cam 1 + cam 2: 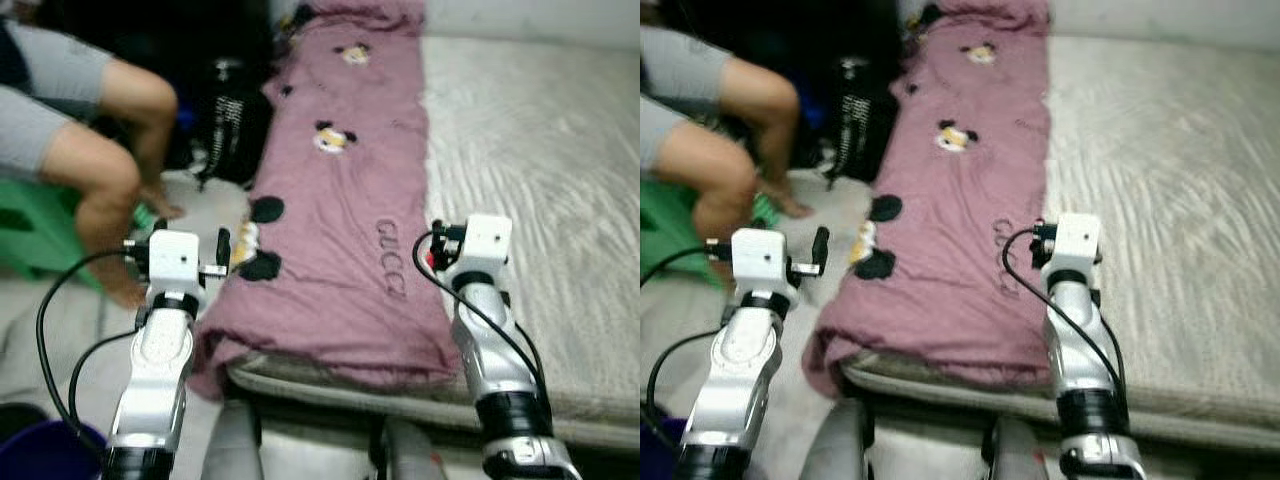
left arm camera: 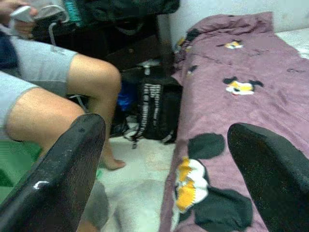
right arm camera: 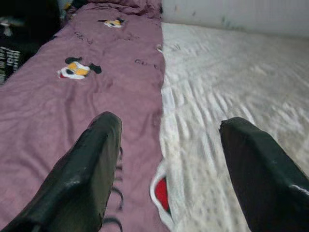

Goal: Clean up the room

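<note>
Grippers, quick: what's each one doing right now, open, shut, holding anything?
Left gripper: open, holding nothing, over the edge of the purple blanket.
Right gripper: open, holding nothing, over the blanket's edge on the mattress.

1. One mauve blanket (image 1: 340, 200) is lying along the bed's left side.
2. One grey-white mattress (image 1: 540, 180) is showing.
3. One black bag (image 1: 235, 120) is sitting on the floor.
4. One person (image 1: 80, 130) is sitting by it.
5. One green stool (image 1: 30, 225) is showing.
6. Two grippers are showing: left gripper (image 2: 169, 179), right gripper (image 3: 169, 169), both spread apart.
</note>
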